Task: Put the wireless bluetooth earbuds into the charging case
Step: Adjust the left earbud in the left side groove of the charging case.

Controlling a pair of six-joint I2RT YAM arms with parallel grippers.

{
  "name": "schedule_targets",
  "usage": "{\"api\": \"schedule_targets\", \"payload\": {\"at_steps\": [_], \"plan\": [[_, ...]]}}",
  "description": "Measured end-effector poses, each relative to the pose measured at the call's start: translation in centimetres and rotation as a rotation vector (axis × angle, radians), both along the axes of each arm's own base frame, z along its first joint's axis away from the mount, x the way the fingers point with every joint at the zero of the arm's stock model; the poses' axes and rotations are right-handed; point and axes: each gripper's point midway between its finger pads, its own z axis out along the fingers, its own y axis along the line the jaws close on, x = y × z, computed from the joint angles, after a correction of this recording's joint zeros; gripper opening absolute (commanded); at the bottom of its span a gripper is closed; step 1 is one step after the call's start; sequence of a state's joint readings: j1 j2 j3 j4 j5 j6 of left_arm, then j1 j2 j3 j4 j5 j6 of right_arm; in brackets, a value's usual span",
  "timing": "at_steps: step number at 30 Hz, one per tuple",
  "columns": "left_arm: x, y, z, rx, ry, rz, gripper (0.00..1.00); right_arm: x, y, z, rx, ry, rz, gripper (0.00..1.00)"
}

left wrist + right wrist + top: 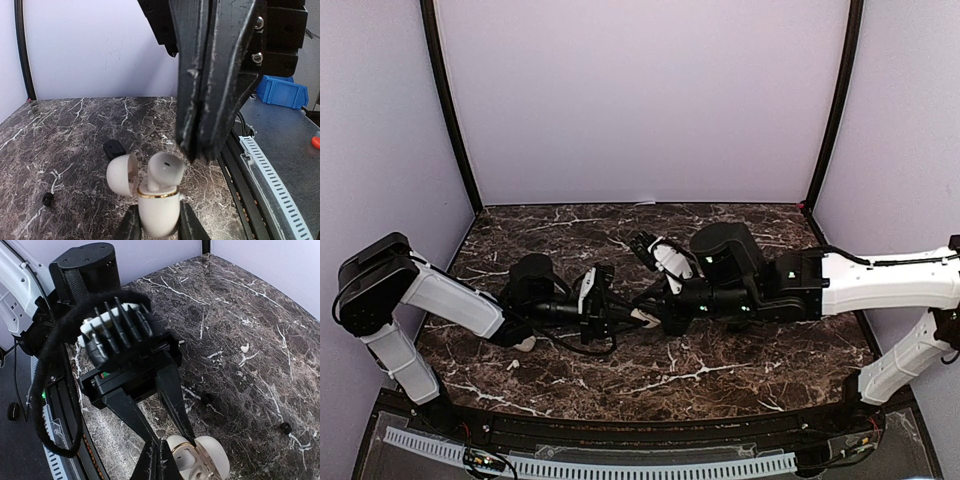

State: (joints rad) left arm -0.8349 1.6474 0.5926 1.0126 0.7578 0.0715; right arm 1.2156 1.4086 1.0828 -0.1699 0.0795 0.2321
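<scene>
Above the open charging case (pixel 158 212) hangs the closed right gripper (pixel 196 151)

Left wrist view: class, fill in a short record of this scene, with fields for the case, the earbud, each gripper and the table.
case: white charging case, gold rim, lid swung open
earbud: white earbud standing in the case's mouth
left gripper: left gripper shut on the case, a finger on each side
right gripper: right gripper shut, tips close beside the earbud; contact unclear
table: dark marble table; small black piece lying loose
</scene>
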Motion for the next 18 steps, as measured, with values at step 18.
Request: {"api": "schedule_targets", "payload": {"at_steps": [18], "plan": [[-0.1, 0.1, -0.1, 0.001, 0.003, -0.003, 0.00, 0.3, -0.7, -1.7, -0.048, 0.060, -0.023, 0.00]]}}
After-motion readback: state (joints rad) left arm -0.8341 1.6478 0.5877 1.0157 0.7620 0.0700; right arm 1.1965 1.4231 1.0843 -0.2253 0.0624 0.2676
